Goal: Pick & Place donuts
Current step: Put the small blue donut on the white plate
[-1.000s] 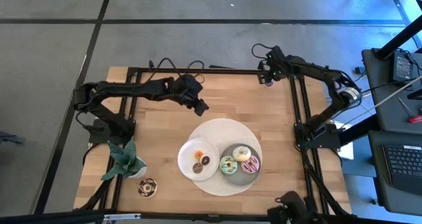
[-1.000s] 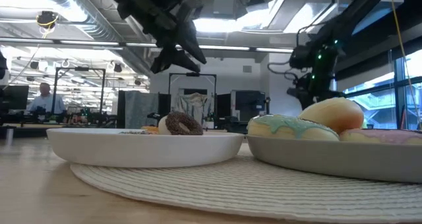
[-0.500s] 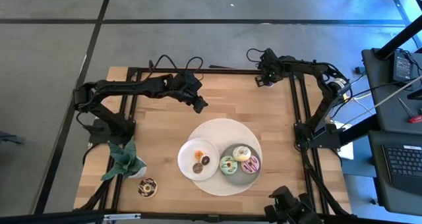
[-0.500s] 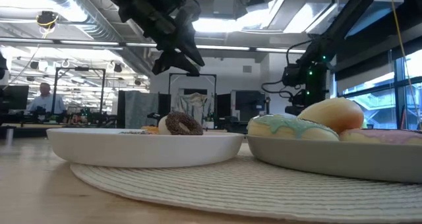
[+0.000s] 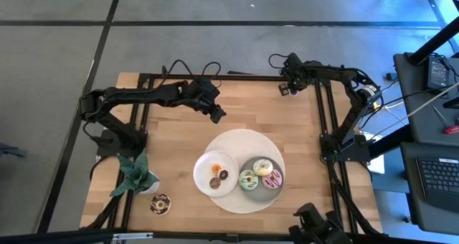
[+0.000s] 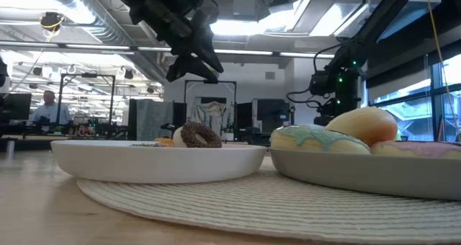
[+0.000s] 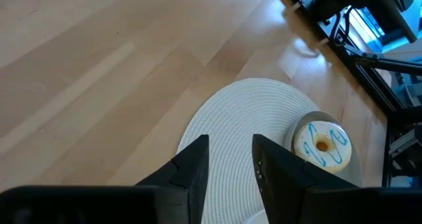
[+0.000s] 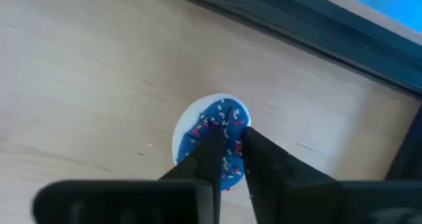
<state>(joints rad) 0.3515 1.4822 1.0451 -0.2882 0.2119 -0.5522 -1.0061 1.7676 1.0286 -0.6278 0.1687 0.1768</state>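
A blue-iced donut with sprinkles [image 8: 211,128] lies flat on the wood at the table's far right corner, and my right gripper [image 8: 229,135] is down on it, shut. My left gripper [image 7: 229,141] hangs open above the table, just beyond the far left rim of the round white mat [image 5: 244,140], with nothing between its fingers. On the mat, a grey plate [image 5: 278,169] carries a green donut [image 5: 248,179], a white one [image 5: 263,166] and a pink one [image 5: 272,179]. A white plate [image 5: 204,165] holds mini donuts. A chocolate donut [image 5: 160,204] sits by the plant. My right gripper pinches the donut's ring between its two fingers, with a strip of blue icing [image 8: 232,151] showing in the narrow gap. The fingers come from above, pointing steeply down. The donut lies flat on the table. The fingers themselves hide the exact place of contact.
A green leafy plant [image 5: 133,176] stands at the near left. A black frame rail [image 8: 316,26] runs along the table's edge close behind the blue donut. Bare wood lies between the mat and the far edge.
My right gripper has gone down toward the table at the far right corner and tipped more steeply downward, then stopped. The donuts on the plates have kept their places.
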